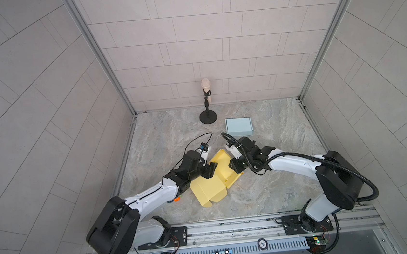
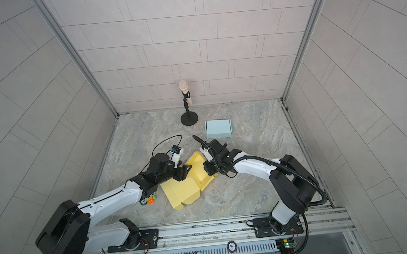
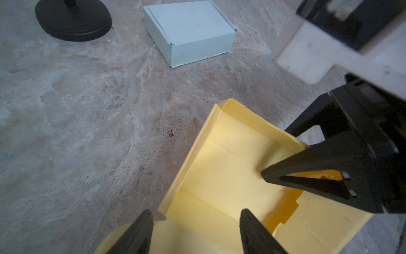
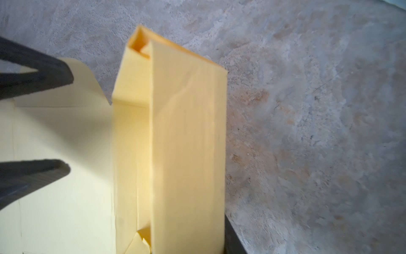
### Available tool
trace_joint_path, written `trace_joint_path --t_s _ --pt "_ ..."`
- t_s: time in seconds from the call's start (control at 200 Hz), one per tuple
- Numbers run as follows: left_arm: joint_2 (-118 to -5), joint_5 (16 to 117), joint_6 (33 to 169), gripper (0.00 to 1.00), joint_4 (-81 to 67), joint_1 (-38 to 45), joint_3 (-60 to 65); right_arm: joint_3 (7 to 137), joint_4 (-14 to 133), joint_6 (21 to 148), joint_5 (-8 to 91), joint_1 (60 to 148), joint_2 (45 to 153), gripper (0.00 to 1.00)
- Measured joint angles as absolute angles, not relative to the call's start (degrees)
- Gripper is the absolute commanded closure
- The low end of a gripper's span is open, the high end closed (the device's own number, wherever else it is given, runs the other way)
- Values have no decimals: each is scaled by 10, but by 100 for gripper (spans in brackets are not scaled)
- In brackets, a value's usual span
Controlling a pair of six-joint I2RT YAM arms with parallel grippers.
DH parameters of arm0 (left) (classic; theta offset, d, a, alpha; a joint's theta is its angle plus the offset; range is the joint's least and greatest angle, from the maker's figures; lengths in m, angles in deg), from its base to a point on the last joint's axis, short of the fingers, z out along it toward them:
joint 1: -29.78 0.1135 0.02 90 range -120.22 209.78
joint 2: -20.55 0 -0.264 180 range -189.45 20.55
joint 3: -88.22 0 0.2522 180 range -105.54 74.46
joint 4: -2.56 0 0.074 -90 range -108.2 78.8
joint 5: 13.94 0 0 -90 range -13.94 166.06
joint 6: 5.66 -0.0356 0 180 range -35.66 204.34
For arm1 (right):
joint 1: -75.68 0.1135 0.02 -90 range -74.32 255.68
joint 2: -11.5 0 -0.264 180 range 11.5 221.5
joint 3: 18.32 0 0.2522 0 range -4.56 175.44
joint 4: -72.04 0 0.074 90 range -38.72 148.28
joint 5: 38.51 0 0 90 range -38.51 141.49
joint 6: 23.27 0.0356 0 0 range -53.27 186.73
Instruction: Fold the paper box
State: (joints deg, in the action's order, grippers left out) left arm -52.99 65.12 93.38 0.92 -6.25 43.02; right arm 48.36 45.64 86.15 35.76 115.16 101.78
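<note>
A yellow paper box [image 1: 210, 189] lies half folded on the marble table, shown in both top views, with one side wall [image 4: 189, 132] standing upright. My right gripper [image 1: 235, 167] is open around that wall near its end; in the left wrist view its two black fingers [image 3: 307, 167] stand apart at the wall with yellow paper between them. My left gripper [image 3: 195, 220] hangs open just above the box floor [image 3: 226, 167], nothing between its fingers. It faces the right gripper across the box. The right gripper's inner finger is hidden behind the wall in the right wrist view.
A folded light blue box [image 1: 239, 126] sits behind the arms, with a microphone on a black round stand [image 1: 208, 117] beside it. A small orange object [image 1: 177, 199] lies under the left forearm. Metal frame rails border the table.
</note>
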Motion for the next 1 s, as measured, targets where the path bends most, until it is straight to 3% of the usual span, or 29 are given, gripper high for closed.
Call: trace_joint_path --t_s 0.145,0.471,0.996 --pt "-562 651 920 42 27 -58 415 492 450 853 352 1152 1021 72" --pt "-608 649 899 67 39 -57 390 502 442 842 345 1152 1023 72" --pt "-625 649 892 73 59 -56 389 502 437 832 328 1152 1023 72"
